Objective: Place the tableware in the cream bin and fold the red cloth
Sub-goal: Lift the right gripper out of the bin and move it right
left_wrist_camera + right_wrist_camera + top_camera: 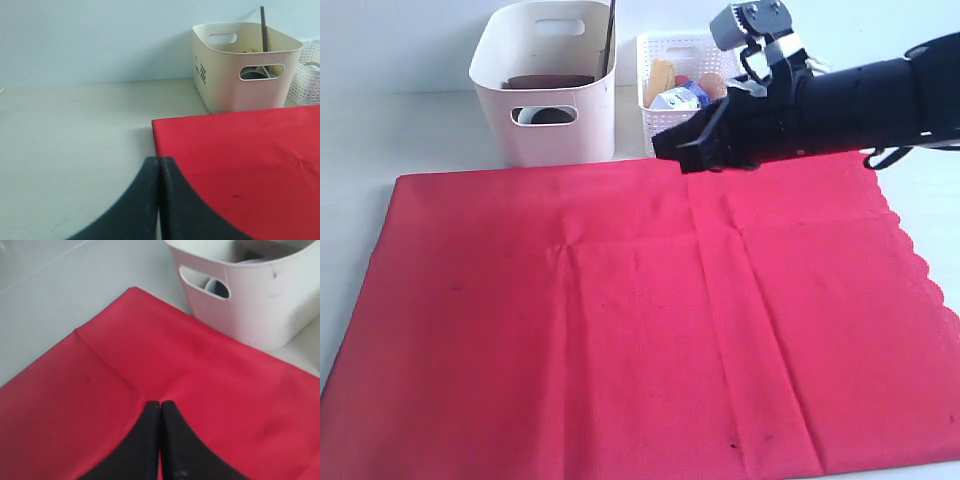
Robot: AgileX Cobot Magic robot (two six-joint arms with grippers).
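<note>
Red cloth (620, 320), a big bright woven sheet w/ a scalloped edge on the right, lies spread flat over most of the table, w/ a few straight creases and nothing on it. The black right arm (860, 95) reaches in from the right above the cloth's far edge, blocking the exterior view of part of that edge and of the basket's lower right. Cream bin (545, 85), a large smooth plastic tub w/ rounded corners and oval cut-out handles, stands upright just beyond the cloth's far edge, left of centre. Inside it are a brown round piece (550, 82) lying low and a thin dark stick (612, 35) leaning up past the rim; sth pale and dark shows thru the front cut-out, can't tell what. Just beside the bin on its right is a smaller white lattice basket (665, 90) holding food (680, 95): yellow, orange and blue-white bits. Right gripper (160, 435) hangs over the cloth's far part in front of the basket, fingers pressed together, nothing btwn them. Left gripper (159, 190), seen only in its wrist view, is held well back from the cloth's far left corner, pointing nearly level toward it, fingers likewise together and empty. The table (75, 150) is pale and matte; a plain light wall (400, 40) stands behind.
</note>
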